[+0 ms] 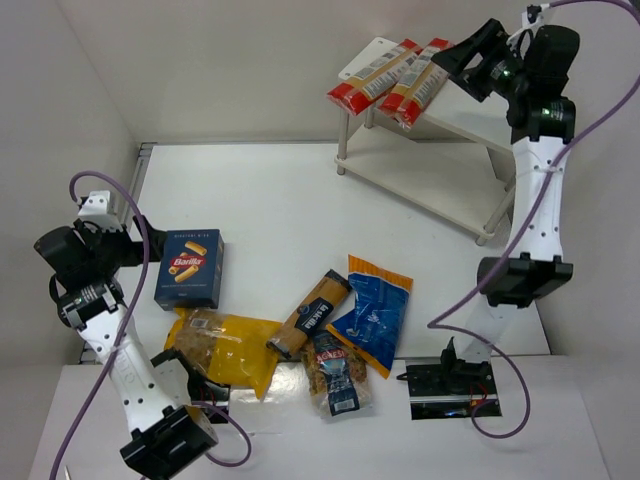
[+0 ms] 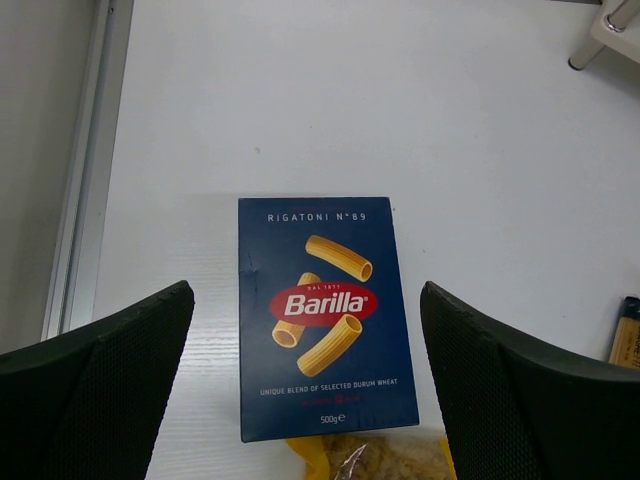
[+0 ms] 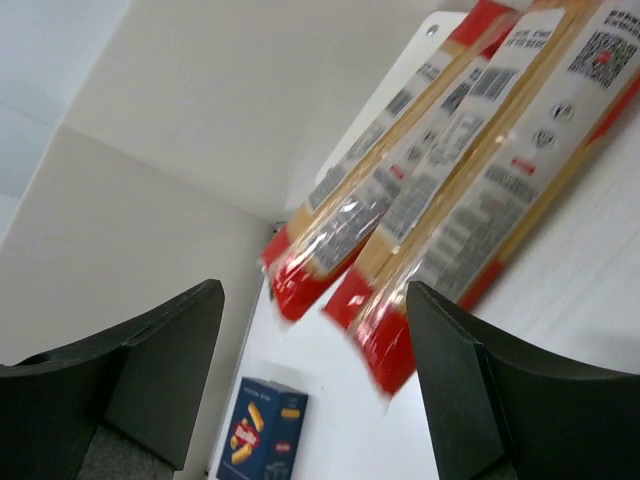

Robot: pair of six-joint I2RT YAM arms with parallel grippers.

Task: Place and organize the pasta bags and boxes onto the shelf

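Dark blue Barilla box [image 2: 325,320] lies flat; left fingers [image 2: 100,390] and right fingers [image 3: 130,370] spread.

The shelf [image 1: 425,190] is white, two flat boards on thin legs, and stands upright. On its top board two spaghetti bags [image 1: 372,78], clear with red ends and white labels, lie side by side and touching. They are slanted, and their red ends jut past the board's edge.

The other packs lie flat, well apart from the shelf on its front side. Nearest it is the blue bag [image 1: 372,312]. Just beyond lies the slanted brown pack [image 1: 310,315] with its black label, and the clear bag [image 1: 337,375] touches both. Farther off is the crumpled yellow bag [image 1: 225,350]. Also farther off is the dark blue Barilla box [image 1: 190,269], face up and touching the yellow bag.
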